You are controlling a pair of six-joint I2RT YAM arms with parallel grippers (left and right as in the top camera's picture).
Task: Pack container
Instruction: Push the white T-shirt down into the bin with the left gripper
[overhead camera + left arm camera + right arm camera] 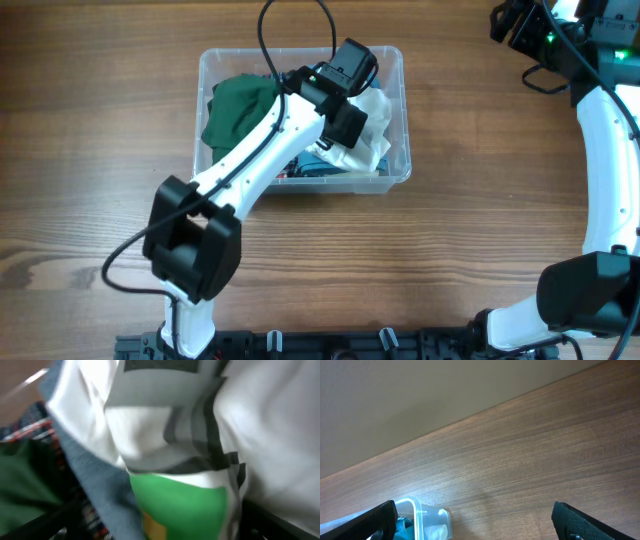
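Overhead and wrist views, packing step. The container [300, 51] sits on the table [100, 150] at about 12 o'clock from the table's middle. It is a clear rectangular bin with rounded corners and a raised rim, and it is already well filled with fabric. A green cloth [235, 105] lies at its 9 o'clock end and a white cloth [372, 130] at its 3 o'clock end. Blue and plaid fabric shows between and beneath them.

My left gripper [340, 135] is down inside the bin, right over the white cloth. Its wrist camera is filled by white fabric with grey stripes and a green patch. The fingers are hidden by blur and cloth, so I cannot tell whether they are released or clenched.

My right gripper [474, 507] is parked at about 2 o'clock, well apart from the bin, with its jaws spread wide over bare wood and holding nothing.

I judge this to be the placing or tucking of the white cloth. The next move calls for settling the cloth below the rim. The left arm then needs a straight lift so it does not drag fabric out.
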